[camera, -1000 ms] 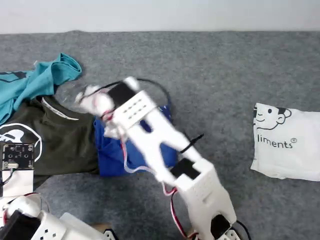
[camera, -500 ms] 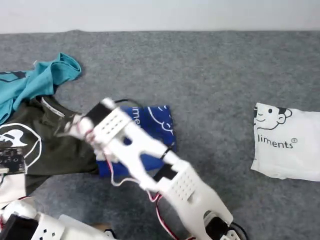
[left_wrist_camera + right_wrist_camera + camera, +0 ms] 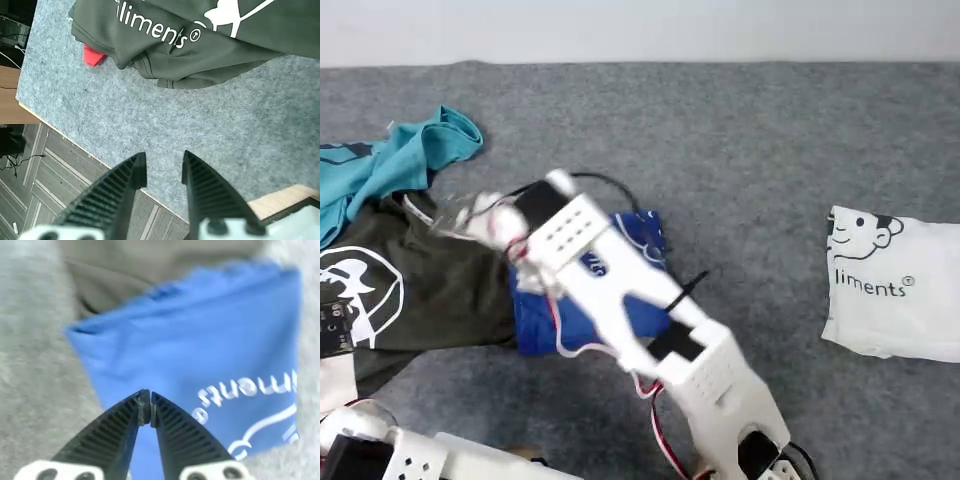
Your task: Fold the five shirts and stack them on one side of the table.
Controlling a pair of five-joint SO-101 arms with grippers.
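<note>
A: Right arm against the half-second before?

B: It had swung back. Earlier it lay lower across the blue shirt (image 3: 535, 315), its wrist over the dark green shirt (image 3: 440, 280). At this mark it stood further up the desk (image 3: 750, 150), with the right claw (image 3: 145, 407) over the blue shirt near the edge that faced the dark one.

A: Claw state?

B: Right tips were pressed together, with nothing between them that I could see. The left claw (image 3: 164, 162) hung over the desk's edge, jaws a narrow gap apart, empty.

A: Did the blue shirt shift?

B: No. It was the same folded rectangle, lying against the dark green shirt's side at all three marks. The sweep moved no cloth that I could detect.

A: The rest?

B: The white shirt (image 3: 895, 285) lay folded alone, well apart on the other side. The teal shirt (image 3: 390, 165) was crumpled beside the dark one's collar. Something red (image 3: 92, 55) peeked from under the dark shirt. Could not tell what.

A: Reading?

B: I judged the blue fold done or being smoothed. Carrying it to the white one looked like the next need, and the claw would have to open first.
</note>
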